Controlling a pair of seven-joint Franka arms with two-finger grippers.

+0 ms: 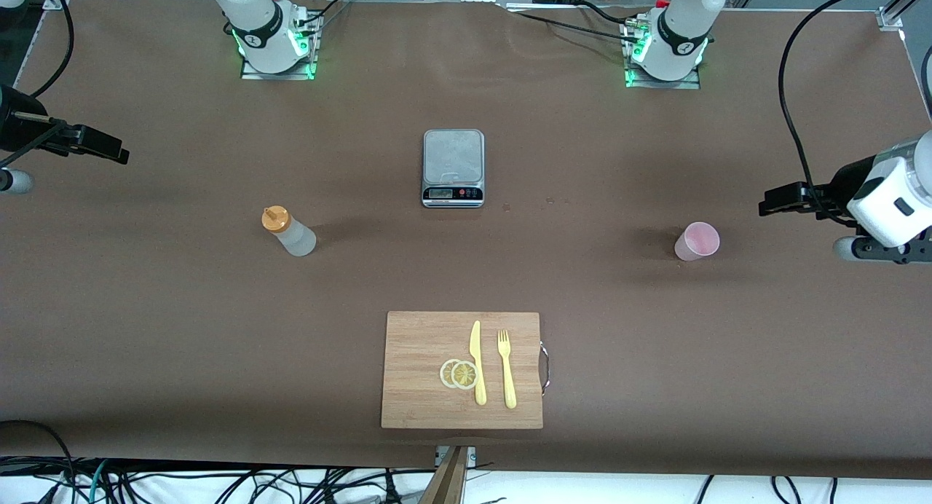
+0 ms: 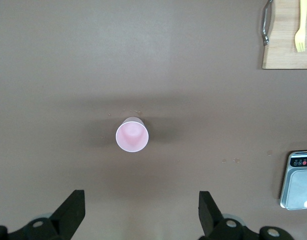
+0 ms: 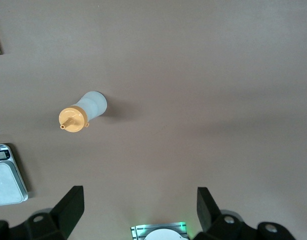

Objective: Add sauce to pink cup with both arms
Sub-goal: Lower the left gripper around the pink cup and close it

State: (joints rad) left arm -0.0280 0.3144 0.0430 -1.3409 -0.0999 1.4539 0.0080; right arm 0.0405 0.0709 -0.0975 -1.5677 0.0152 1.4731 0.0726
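In the front view, the sauce [image 1: 289, 231] stood upright on the brown bench [image 1: 145, 329] toward the right arm's end, at about 9 o'clock from the bench's centre. The pink cup [image 1: 697, 242] stood upright toward the left arm's end, at about 3 o'clock from that centre, well apart from the bottle. Between them, at 12 o'clock from the centre, sat a grey scale [image 1: 453, 167]. At 6 o'clock, nearest the camera, lay a wooden cutting board [image 1: 422, 344] carrying two lemon slices [image 1: 459, 374], a yellow knife [image 1: 477, 362] and a yellow fork [image 1: 506, 368]. The left end effector [image 1: 772, 199] hung over the bench's edge at the left arm's end, near the cup; the right end effector [image 1: 116, 153] hung over the edge at the right arm's end. The left arm was moving; the right arm waited.

In the left wrist view, the left end effector [image 2: 142, 212] had its fingers spread wide apart and held nothing. The pink cup [image 2: 132, 135] stood open-mouthed on the bench below, apart from both fingers. A corner of the cutting board [image 2: 283, 50] with the fork [image 2: 301, 30] and part of the scale [image 2: 298, 182] showed at the frame's edge.

In the right wrist view, the right end effector [image 3: 139, 210] was likewise spread wide and empty. The sauce [image 3: 82, 114] stood on the bench below it, orange cap up, clear of the fingers, with the scale [image 3: 6, 175] near.
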